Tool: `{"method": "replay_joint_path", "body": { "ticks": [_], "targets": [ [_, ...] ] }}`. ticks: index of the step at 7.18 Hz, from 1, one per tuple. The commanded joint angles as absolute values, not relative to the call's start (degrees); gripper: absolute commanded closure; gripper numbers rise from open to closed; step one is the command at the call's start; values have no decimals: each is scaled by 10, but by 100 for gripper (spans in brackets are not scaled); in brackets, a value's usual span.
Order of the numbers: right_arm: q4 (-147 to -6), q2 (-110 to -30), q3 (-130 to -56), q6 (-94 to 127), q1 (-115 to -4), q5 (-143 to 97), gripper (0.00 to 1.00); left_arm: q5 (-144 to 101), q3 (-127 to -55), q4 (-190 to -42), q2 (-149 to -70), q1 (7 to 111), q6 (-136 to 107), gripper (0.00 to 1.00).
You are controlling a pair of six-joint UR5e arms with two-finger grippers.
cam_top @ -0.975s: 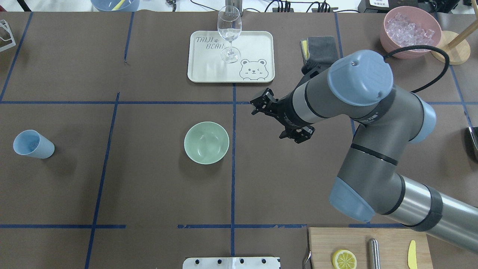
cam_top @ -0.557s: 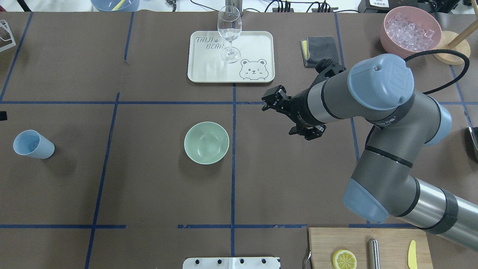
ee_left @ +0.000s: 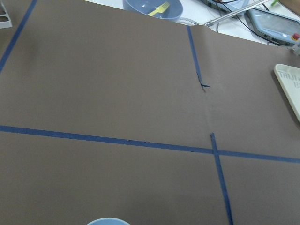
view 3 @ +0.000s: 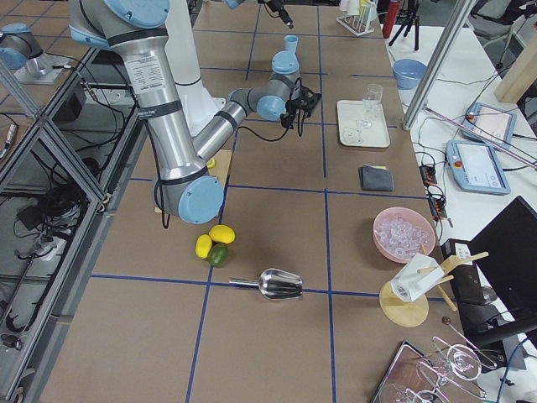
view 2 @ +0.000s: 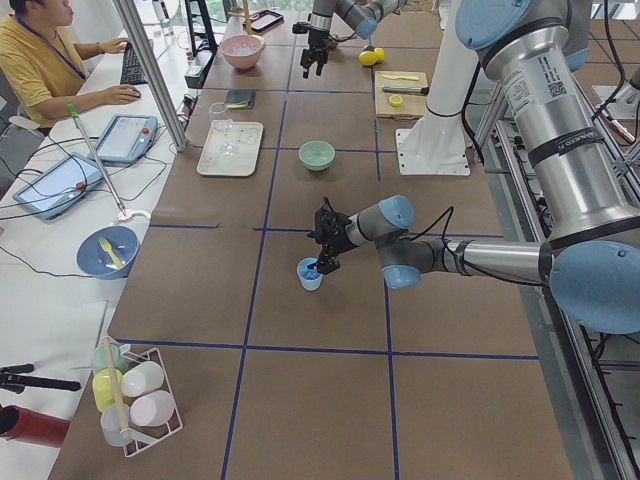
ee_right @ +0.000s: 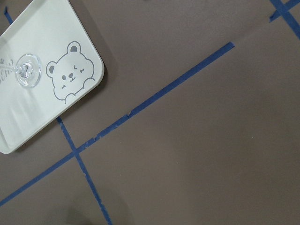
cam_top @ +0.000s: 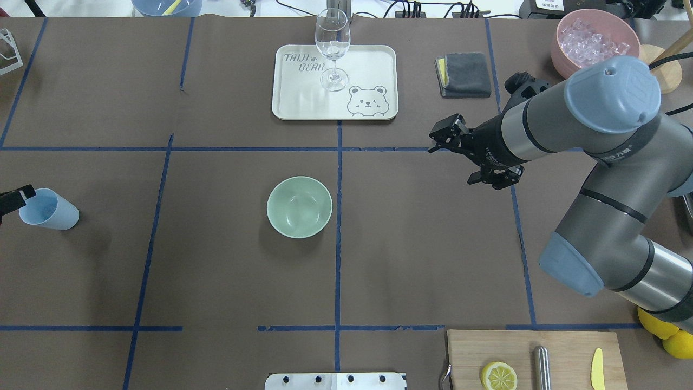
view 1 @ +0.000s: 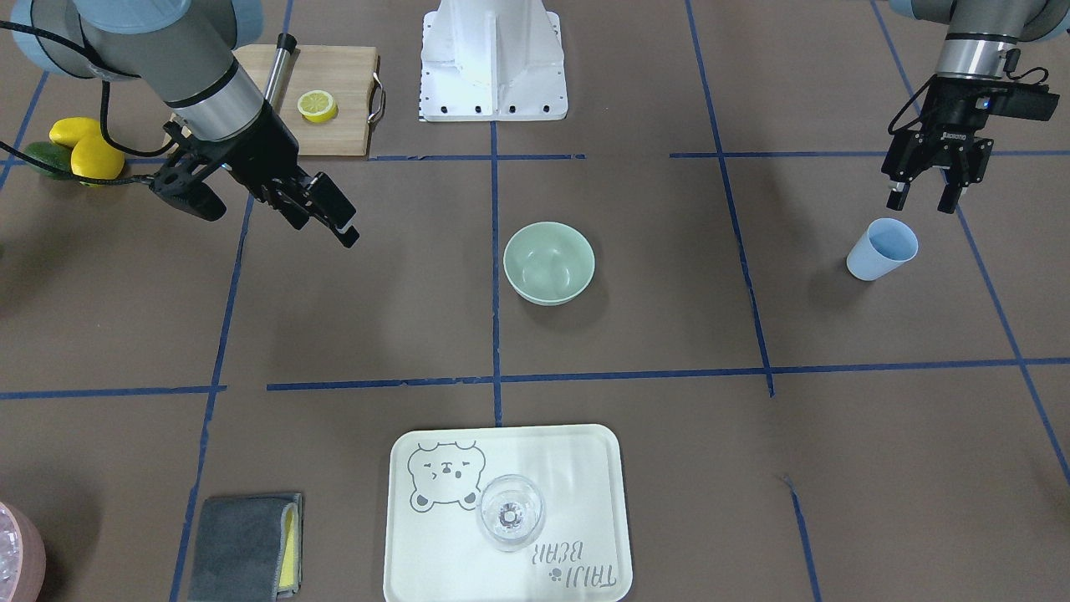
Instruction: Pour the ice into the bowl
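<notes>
The pale mint-green bowl [cam_top: 299, 207] [view 1: 549, 262] stands at the table's middle and looks empty. A blue cup [cam_top: 48, 209] [view 1: 882, 248] stands at the far left. I cannot make out loose ice cubes; the cup's inside is too small to tell. My left gripper [view 1: 921, 203] is open and hangs just above and behind the cup; only a fingertip [cam_top: 13, 197] shows in the overhead view. The cup's rim [ee_left: 108, 221] shows at the bottom of the left wrist view. My right gripper [cam_top: 456, 161] [view 1: 280, 227] is open wide and empty, well to the right of the bowl.
A white bear tray [cam_top: 379, 65] holds a clear wine glass [cam_top: 332, 49] at the back. A pink container of ice [cam_top: 595, 43] and a grey cloth [cam_top: 465, 74] sit back right. A cutting board [cam_top: 520, 346] lies front right, with lemons [cam_top: 666, 330] beside it.
My right arm has drawn back to the right, away from the bowl, with its gripper still open. My left gripper's fingertip has come into view beside the blue cup.
</notes>
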State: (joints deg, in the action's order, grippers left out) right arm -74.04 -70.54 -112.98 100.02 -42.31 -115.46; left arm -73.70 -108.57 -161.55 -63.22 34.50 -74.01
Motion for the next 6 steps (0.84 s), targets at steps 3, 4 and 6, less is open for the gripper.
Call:
{"method": "replay_joint_path", "body": {
  "ticks": [3, 4, 6],
  "targets": [
    [-741, -708, -1127, 997, -433, -1157, 0, -385, -1023, -1620, -613, 102, -807, 0],
    [-741, -708, -1126, 996, -434, -1156, 0, -335, -1000, -1617, -613, 84, -827, 0],
    [-741, -706, -1125, 996, -433, -1159, 0, -303, -988, -1618, -622, 62, -831, 0]
  ]
}}
